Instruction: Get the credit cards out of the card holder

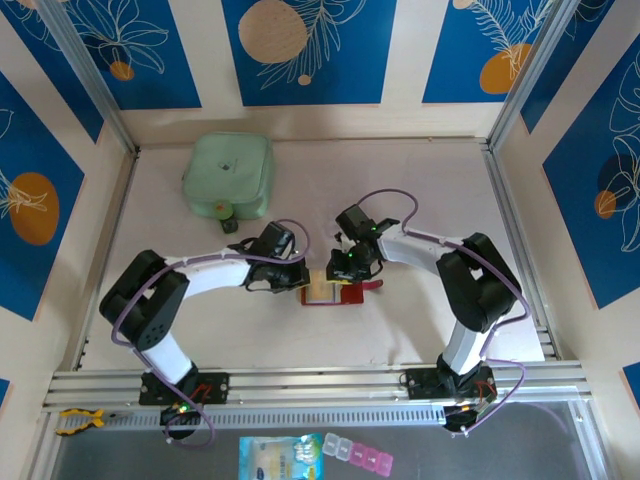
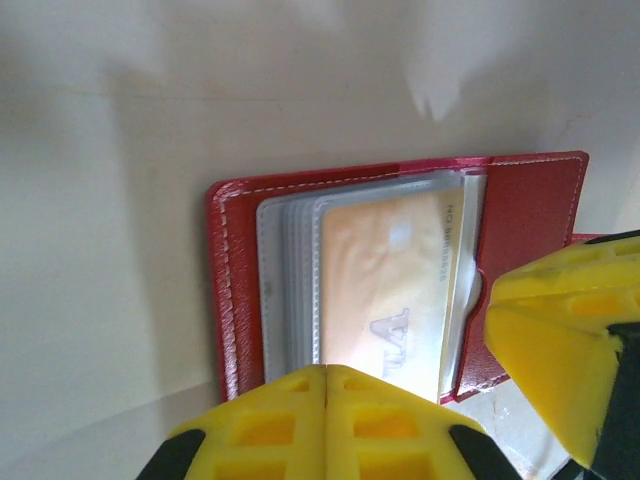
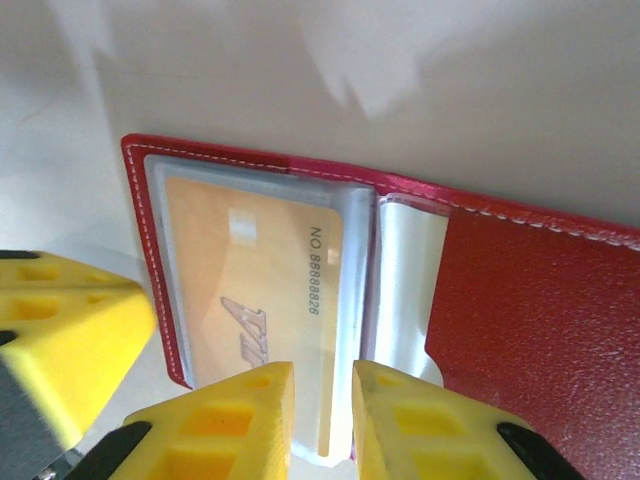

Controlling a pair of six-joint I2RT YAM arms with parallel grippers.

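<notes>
The red card holder [image 1: 352,293] lies open on the table between my two grippers. A yellowish-gold credit card [image 3: 255,290] sits in its clear sleeve, with grey pockets [image 2: 290,290] stacked beside it. My left gripper [image 2: 327,378] is shut, its tips resting on the near edge of the card holder [image 2: 225,300] by the card [image 2: 385,290]. My right gripper [image 3: 322,400] is open a little, and the card's long edge and the sleeve lie in the gap under its tips. The card holder's bare red flap [image 3: 540,320] lies to the right.
A mint-green case [image 1: 230,175] lies at the back left of the table. Below the front rail lie a printed packet [image 1: 280,458] and a pill box [image 1: 357,455]. A yellow clamp [image 1: 78,420] sits at the rail's left end. Walls enclose the table on three sides.
</notes>
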